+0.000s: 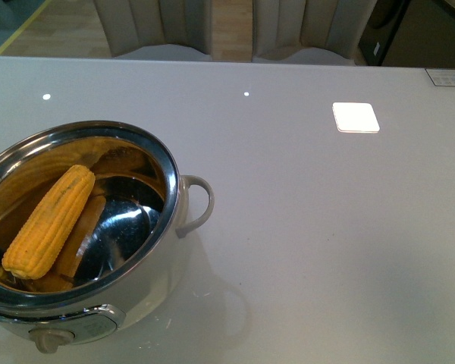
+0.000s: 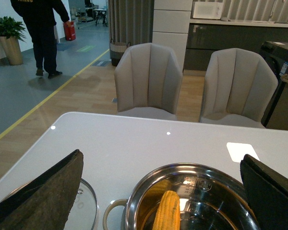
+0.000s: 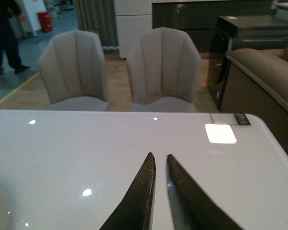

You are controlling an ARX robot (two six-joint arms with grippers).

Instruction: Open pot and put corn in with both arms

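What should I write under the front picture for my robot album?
A corn cob lies inside the open pot on the white table, job done.

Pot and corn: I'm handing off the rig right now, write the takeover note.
Left gripper: open, empty, raised above the pot.
Right gripper: nearly shut, empty, over bare table.
Pot: uncovered, near the table's left side. Glass lid lies flat on the table beside it.
Corn: inside the pot, leaning against the steel wall.
Done: lid off, corn in.
Left: nothing visible; retract the arms if needed.
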